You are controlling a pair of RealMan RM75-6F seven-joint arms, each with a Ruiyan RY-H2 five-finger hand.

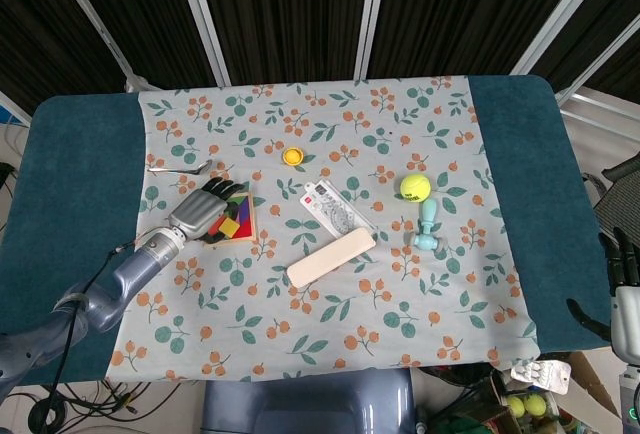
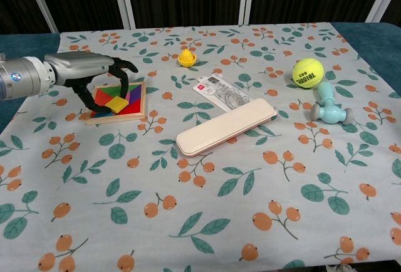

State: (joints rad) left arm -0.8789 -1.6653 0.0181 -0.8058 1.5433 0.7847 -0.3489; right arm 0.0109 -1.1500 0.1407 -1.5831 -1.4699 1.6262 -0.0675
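reaching over the left part of the floral tablecloth (image 2: 207,222), the left hand (image 2: 94,74) is arched above the colourful tangram puzzle (image 2: 122,101), with its dark fingers (image 2: 122,79) spread and curved downward onto the tray's left and upper portion. the fingertips are at or very near the coloured pieces; actual contact cannot be confirmed from either view, and nothing is lifted or enclosed in the hand. in the head view the same left hand (image 1: 203,208) covers the left side of the tangram puzzle (image 1: 236,222), which lies flat on the cloth near the table's left side. a metal clip (image 1: 180,167) lies on the cloth just beyond the hand, apart from it. a small yellow cap (image 2: 187,57) sits farther back, toward the centre. a white packaged item (image 2: 220,93) lies right of the puzzle, and a beige pencil case (image 2: 225,126) lies diagonally just in front of it, close enough that their edges appear to meet. a yellow tennis ball (image 2: 308,73) sits on the right side, with a light blue dumbbell toy (image 2: 329,107) just in front of it. the right hand (image 1: 622,272) shows only at the right edge of the head view, off the table (image 1: 70,184) and well apart from every object; whether it is open or closed cannot be determined.
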